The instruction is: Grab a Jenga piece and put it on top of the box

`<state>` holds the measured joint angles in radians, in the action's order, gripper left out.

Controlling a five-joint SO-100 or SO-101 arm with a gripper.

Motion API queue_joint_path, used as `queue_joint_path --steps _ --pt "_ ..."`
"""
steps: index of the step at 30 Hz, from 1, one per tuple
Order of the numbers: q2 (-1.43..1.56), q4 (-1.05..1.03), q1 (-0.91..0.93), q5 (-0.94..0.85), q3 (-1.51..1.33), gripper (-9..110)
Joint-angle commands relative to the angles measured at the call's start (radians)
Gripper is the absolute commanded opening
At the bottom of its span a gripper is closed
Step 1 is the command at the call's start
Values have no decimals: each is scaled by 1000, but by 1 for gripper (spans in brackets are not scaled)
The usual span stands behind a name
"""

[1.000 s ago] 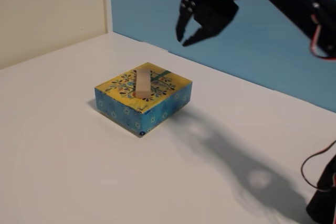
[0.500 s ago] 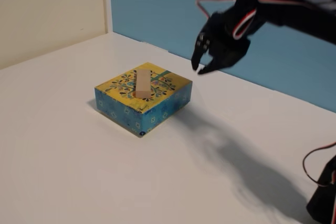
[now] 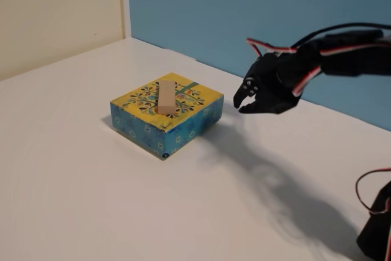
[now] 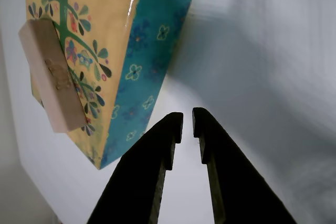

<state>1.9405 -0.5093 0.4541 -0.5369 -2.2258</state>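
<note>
The Jenga piece (image 3: pixel 165 96) lies flat on the yellow patterned top of the box (image 3: pixel 183 123), free of any grip. In the wrist view the same light wooden Jenga piece (image 4: pixel 51 77) rests on the box (image 4: pixel 142 61) at upper left. My black gripper (image 3: pixel 243 103) hangs low to the right of the box, a short gap away and just above the table. Its two fingers (image 4: pixel 152 171) point at the table beside the box's blue side, with the gripper (image 4: pixel 187 121) shut and nothing between the tips.
The box stands on a white table (image 3: pixel 91 200) against a blue back wall (image 3: pixel 244 10) and a cream side wall (image 3: pixel 55 10). Red and black cables and the arm's base (image 3: pixel 376 224) sit at the lower right.
The gripper has dropped from high above the table and moved right, down to box height. Its fingers have stayed shut. Box and Jenga piece have not moved.
</note>
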Motion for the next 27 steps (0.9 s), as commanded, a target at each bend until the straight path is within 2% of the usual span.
queue_joint_path --steps 1,10,21,27 --pt "74 80 14 5 -61 0" --pt "236 249 11 -2 -321 0" --pt "305 428 -15 2 -529 0" --pt "437 479 -31 -2 -640 0"
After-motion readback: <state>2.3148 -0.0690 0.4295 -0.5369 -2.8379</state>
